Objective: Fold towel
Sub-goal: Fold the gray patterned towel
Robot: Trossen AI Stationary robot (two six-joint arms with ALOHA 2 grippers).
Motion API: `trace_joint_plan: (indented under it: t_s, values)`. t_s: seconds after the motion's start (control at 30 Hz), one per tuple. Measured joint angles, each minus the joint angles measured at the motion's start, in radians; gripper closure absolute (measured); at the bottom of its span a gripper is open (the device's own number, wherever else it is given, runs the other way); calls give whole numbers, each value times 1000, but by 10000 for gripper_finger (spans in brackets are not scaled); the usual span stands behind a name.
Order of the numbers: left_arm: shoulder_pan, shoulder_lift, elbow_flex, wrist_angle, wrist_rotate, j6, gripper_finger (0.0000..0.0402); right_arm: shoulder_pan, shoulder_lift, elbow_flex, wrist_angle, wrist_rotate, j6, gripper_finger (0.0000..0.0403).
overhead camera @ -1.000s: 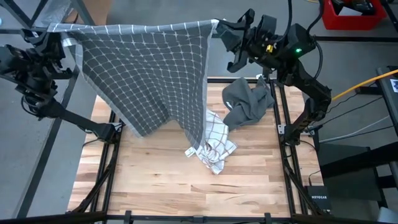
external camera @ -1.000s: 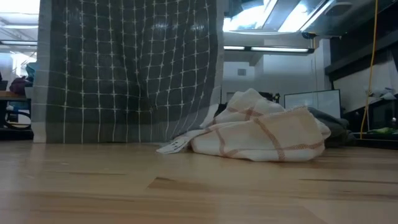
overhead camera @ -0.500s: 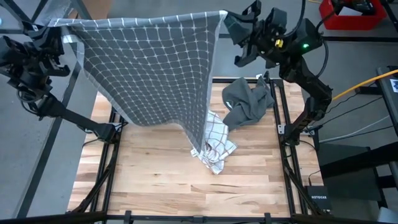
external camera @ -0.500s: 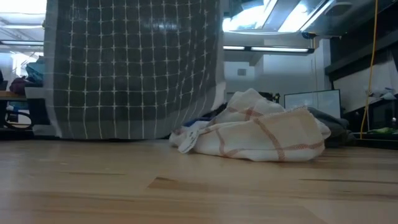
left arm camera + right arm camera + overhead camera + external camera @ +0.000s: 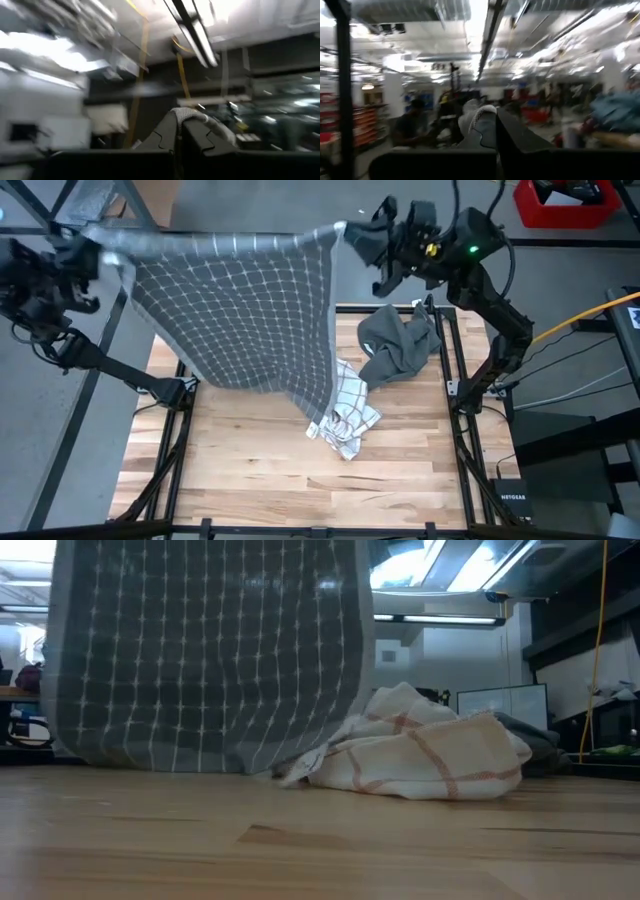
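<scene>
Up above the back edge of the table, my left gripper and right gripper are each pinched tight on a top corner of the grey checked towel, so it hangs stretched between them like a curtain. From the low cam its bottom hem sits right down at the wooden table, though I can't tell if it actually touches. Just beside its lower corner there's a crumpled white plaid cloth, and a plain grey rag is bunched up near the right arm's side.
</scene>
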Motion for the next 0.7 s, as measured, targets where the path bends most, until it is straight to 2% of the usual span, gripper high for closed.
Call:
trace_joint_plan:
  t_s: [0.2,0.33,0.43,0.57,0.7]
  values:
    - [-1,6,-2,-176,121,-302,401,73,0,0,-70,-77,89,400]
    - [-1,2,-2,-213,256,-463,401,137,0,-1,-76,-99,101,400]
    - [-1,8,-3,-187,341,-485,401,172,0,-1,-55,-100,101,400]
    - [-1,6,-4,-103,373,-478,401,201,0,9,-1,-99,101,400]
    - [-1,4,-2,-35,447,-476,401,226,-1,11,77,-99,101,400]
